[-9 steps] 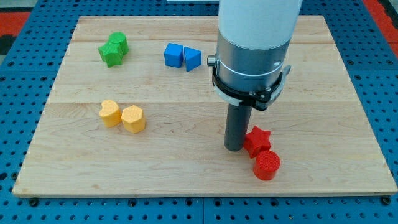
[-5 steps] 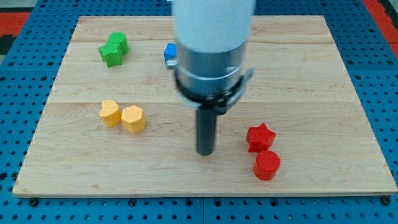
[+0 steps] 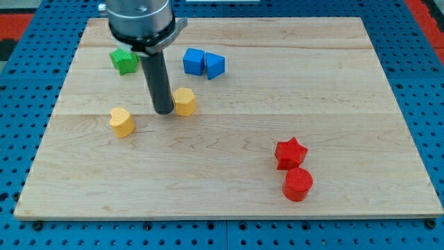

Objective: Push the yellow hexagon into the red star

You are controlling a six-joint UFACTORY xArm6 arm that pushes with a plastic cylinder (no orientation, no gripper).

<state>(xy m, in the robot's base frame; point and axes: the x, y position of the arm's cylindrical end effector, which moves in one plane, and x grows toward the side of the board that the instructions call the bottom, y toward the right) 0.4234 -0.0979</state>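
The yellow hexagon [image 3: 184, 101] lies left of the board's middle. My tip [image 3: 164, 111] stands on the board right against its left side. The red star [image 3: 290, 153] lies far off toward the view's lower right, with a red cylinder [image 3: 298, 184] touching it just below. A second yellow block [image 3: 122, 121], heart-like, lies to the lower left of my tip, apart from the hexagon.
Two blue blocks [image 3: 204, 63] sit side by side above the yellow hexagon. A green block [image 3: 124, 60] shows at the upper left, partly hidden behind the arm. The wooden board [image 3: 229, 201] rests on a blue pegboard.
My tip swept from beside the red star leftward across the board. The yellow hexagon has moved up and to the right, away from the other yellow block, which shifted slightly.
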